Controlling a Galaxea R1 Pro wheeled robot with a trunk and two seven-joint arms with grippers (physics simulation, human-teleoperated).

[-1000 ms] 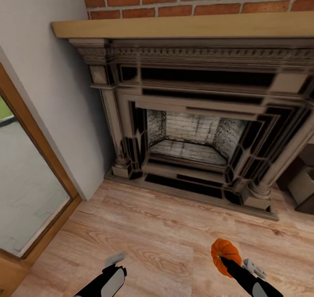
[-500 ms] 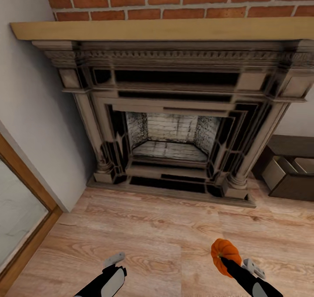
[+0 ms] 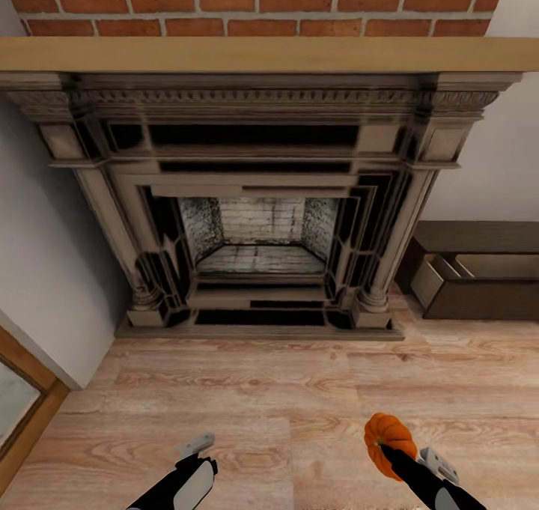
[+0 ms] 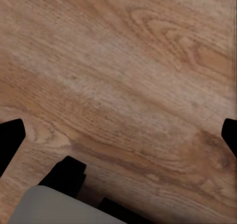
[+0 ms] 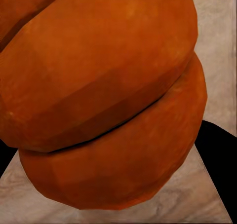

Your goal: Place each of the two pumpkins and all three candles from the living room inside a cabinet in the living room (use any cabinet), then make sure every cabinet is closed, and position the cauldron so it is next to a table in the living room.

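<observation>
Swinging right, the robot's view now brings the dark cabinet (image 3: 479, 270), drawer open, in at far right, right gripper (image 3: 389, 442) clenched on the pumpkin (image 3: 388, 433), left gripper (image 3: 196, 450) empty and spread.

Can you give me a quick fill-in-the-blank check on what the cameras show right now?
1. The right gripper is holding a ____.
2. The low dark-brown cabinet by the wall has a drawer standing ____.
3. The cabinet sits on the ____ side of the fireplace in the head view.
4. The left gripper hangs over the ____ floor, carrying nothing.

Missing words: pumpkin; open; right; wooden
</observation>
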